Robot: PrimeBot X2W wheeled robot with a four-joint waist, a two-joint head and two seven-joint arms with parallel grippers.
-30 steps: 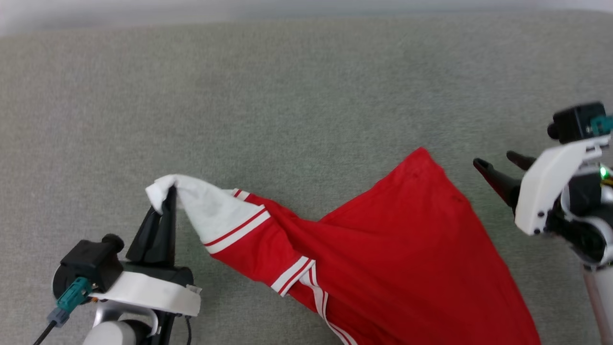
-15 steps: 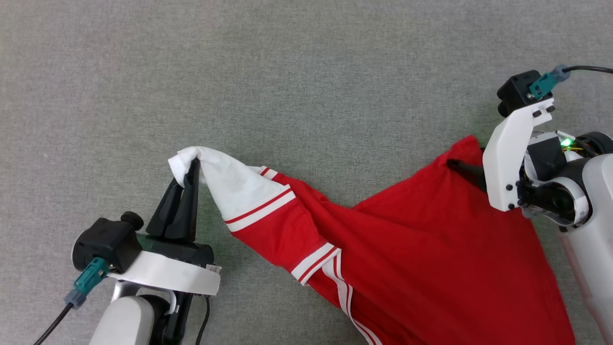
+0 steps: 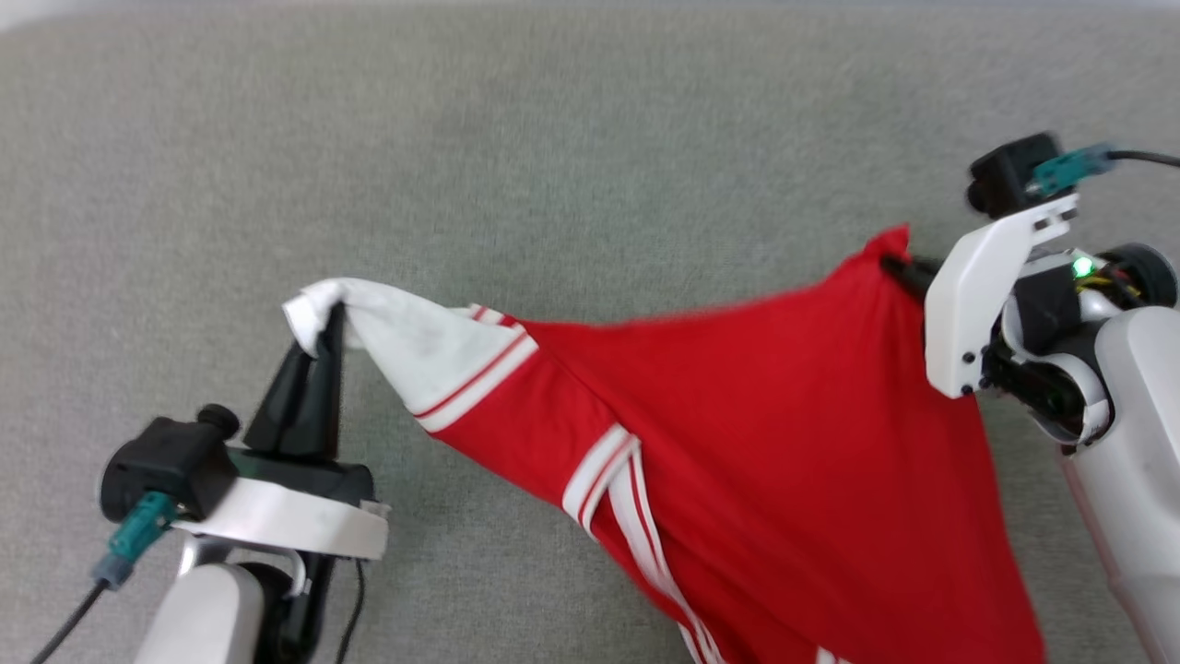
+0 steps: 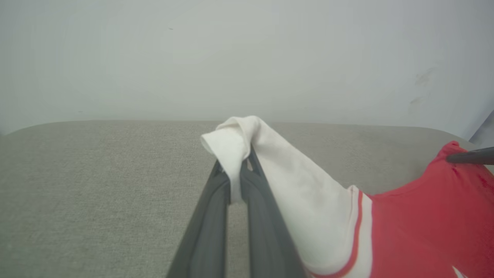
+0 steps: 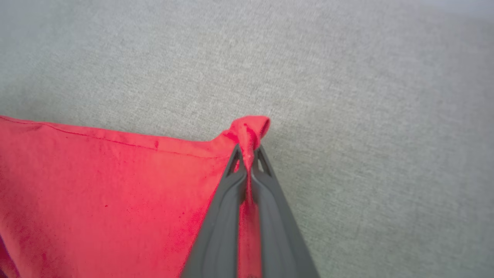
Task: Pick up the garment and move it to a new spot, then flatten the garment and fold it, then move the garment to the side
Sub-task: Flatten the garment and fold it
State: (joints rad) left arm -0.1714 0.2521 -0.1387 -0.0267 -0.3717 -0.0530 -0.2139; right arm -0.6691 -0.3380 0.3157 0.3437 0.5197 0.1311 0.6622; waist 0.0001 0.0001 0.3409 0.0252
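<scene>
Jaws of both arms are pressed shut on cloth: the left jaws pinch the bunched cuff of the white sleeve, and the right jaws pinch a small rolled corner of the red hem. Between them the garment spans as a slanting sheet over the grey table. Its upper edge is pulled nearly straight and the rest droops toward the robot; whether the low part touches the table I cannot tell. The step in hand looks like the pick-up before the carry to a new spot. Done well, both arms travel together at equal height and spacing, taut but not tugging. The right hold is thin, a mere nub past the tips, so a jerk may slip it.
</scene>
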